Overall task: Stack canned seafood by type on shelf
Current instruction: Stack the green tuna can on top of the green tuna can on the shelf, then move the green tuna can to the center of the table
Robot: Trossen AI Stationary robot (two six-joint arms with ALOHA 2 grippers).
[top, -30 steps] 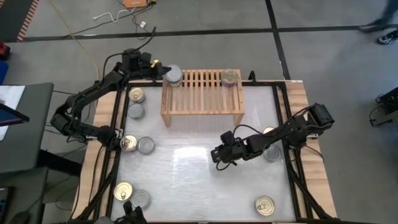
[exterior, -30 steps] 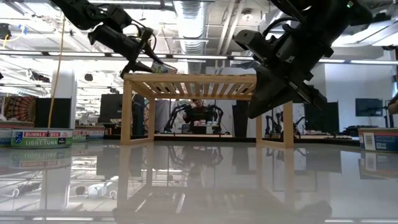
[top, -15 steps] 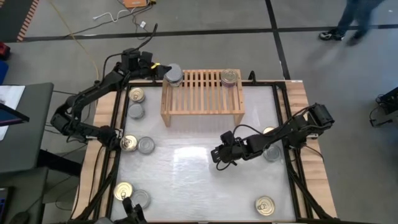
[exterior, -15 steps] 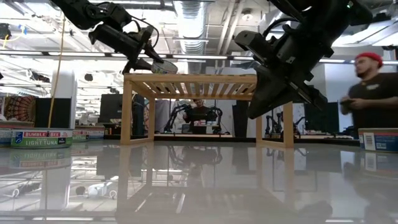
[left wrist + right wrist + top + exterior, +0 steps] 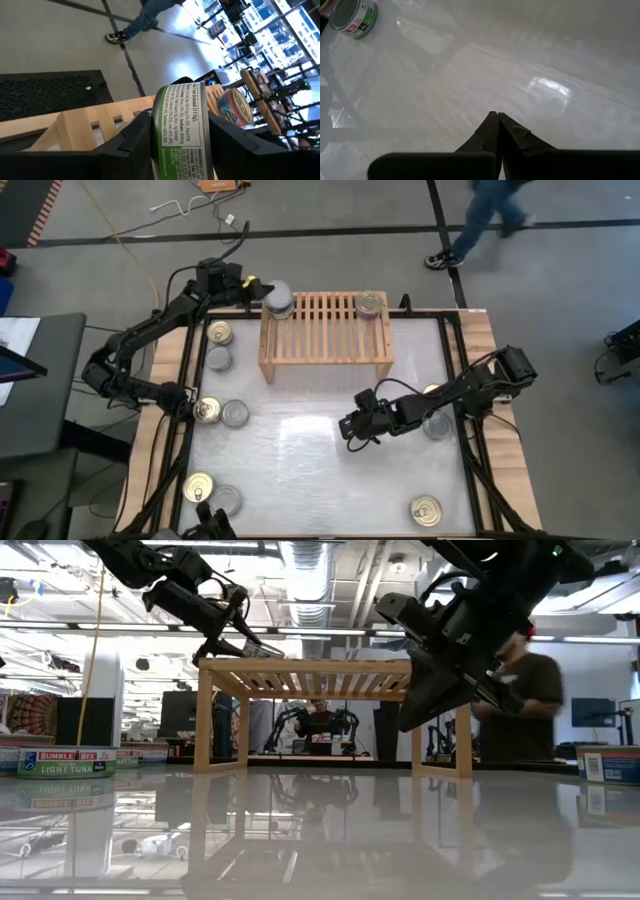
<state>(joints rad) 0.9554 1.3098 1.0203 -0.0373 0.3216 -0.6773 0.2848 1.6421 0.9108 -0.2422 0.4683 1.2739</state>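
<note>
1. Left gripper (image 5: 262,292) sits at the upper left of the high view, at the far left corner of the shelf (image 5: 325,358). Its fingers (image 5: 125,145) are clamped on a silver-topped tin (image 5: 279,300) with a green-and-white label, tilted over the slats.
2. That held tin has barely moved since a second ago: same corner, a slight shift only.
3. A gold-lidded tin (image 5: 369,304) stands on the shelf's far right corner, unmoved.
4. Right gripper (image 5: 347,428) hangs over the table (image 5: 320,480) centre, below the shelf in the high view, its fingers pressed together on nothing (the wrist view shows bare white surface ahead and a tin in the upper left corner). Same pose as before.
5. Loose tins (image 5: 220,347) still line the left edge of the high view in pairs; one gold-lidded can (image 5: 426,510) sits lower right, two more partly hidden under the right arm.
6. Main change: a person (image 5: 478,220) walking along the floor at the top of the high view has moved leftward from the upper right corner; in the low view the same figure now stands behind the right arm.
</note>
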